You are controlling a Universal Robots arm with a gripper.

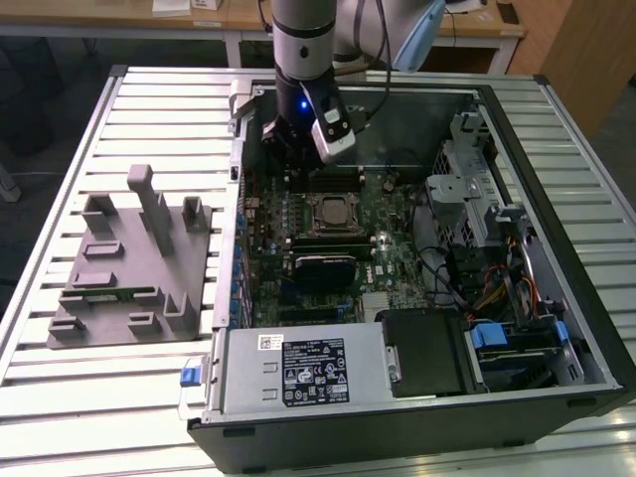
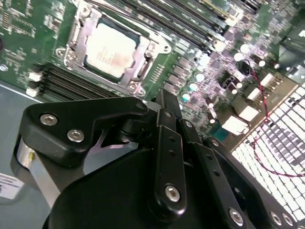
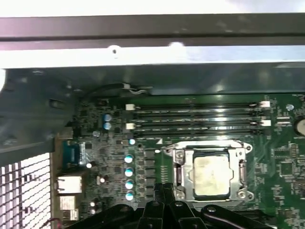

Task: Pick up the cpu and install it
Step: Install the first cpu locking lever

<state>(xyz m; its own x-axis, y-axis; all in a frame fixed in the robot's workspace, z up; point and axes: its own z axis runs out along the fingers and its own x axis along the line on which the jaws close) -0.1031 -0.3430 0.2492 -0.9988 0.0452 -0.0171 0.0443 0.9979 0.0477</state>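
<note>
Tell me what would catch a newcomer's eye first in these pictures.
The open black computer case lies on the slatted metal table, its green motherboard exposed. The arm's black gripper hangs over the board, and the small square cpu with its pale silvery top sits in its metal-framed socket. A grey plastic holder block lies at the exterior view's left.

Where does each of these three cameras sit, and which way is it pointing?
Exterior view: off the arm, high up, looking down into the open computer case; the arm shows.
First wrist view: on the wrist, facing the motherboard; the gripper tip shows.
Second wrist view: on the wrist, slanting past the gripper's body onto the motherboard.
Both wrist views share the cpu in its socket.
</note>
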